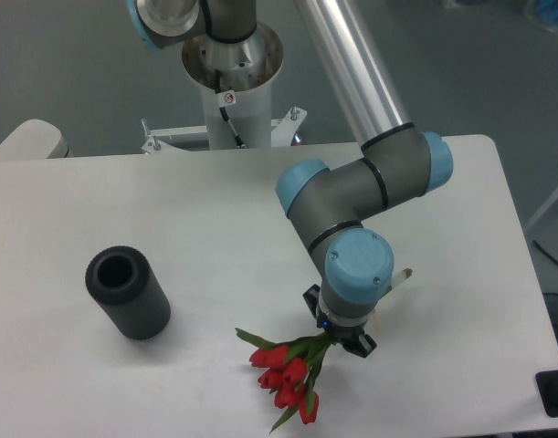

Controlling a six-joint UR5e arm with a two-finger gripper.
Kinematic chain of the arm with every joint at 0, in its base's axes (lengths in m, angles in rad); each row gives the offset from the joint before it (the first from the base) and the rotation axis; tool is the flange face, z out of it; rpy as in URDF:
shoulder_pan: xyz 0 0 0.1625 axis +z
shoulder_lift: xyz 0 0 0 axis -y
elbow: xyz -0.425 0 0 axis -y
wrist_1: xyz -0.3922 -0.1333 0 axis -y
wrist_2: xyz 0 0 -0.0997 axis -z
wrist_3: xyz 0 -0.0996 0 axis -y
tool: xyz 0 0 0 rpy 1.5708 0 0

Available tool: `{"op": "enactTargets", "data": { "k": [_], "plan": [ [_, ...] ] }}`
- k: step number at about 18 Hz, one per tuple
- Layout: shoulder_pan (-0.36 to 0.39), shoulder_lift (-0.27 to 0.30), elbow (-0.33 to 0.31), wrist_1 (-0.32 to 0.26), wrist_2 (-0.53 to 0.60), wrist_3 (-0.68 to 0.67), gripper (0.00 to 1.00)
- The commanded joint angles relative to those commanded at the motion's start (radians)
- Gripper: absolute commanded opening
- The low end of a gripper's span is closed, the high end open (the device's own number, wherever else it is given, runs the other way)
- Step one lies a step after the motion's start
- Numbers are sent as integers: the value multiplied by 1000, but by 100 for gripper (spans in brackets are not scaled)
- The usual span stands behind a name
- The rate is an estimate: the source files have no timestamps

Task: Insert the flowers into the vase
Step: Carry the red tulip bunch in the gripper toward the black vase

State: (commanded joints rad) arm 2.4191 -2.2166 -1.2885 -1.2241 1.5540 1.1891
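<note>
The flowers [286, 372], red tulip buds with green stems and leaves, are held up over the front middle of the white table, buds pointing to the front left. My gripper [338, 339] is at their stem end, under the arm's blue-capped wrist, and appears shut on the stems; its fingers are mostly hidden by the wrist. The vase [127, 293], a dark grey thick-walled cylinder with a round hole at its top, stands on the left of the table, well apart from the flowers and the gripper.
The white table [215, 210] ends close in front of the flowers and at the right. The arm's base post [231, 87] stands behind the table's far edge. A black object [554, 394] sits at the front right corner.
</note>
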Motion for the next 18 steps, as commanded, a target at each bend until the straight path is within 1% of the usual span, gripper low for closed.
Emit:
{"op": "enactTargets", "data": {
  "k": [4, 8, 12, 14, 18],
  "plan": [
    [-29, 15, -15, 0, -32, -31, 0],
    [-44, 49, -23, 2, -187, -127, 0],
    [-64, 109, -46, 0, -293, -134, 0],
    [-75, 132, -44, -8, -354, -141, 0],
    [-77, 167, -46, -15, -509, -196, 0]
  ]
}}
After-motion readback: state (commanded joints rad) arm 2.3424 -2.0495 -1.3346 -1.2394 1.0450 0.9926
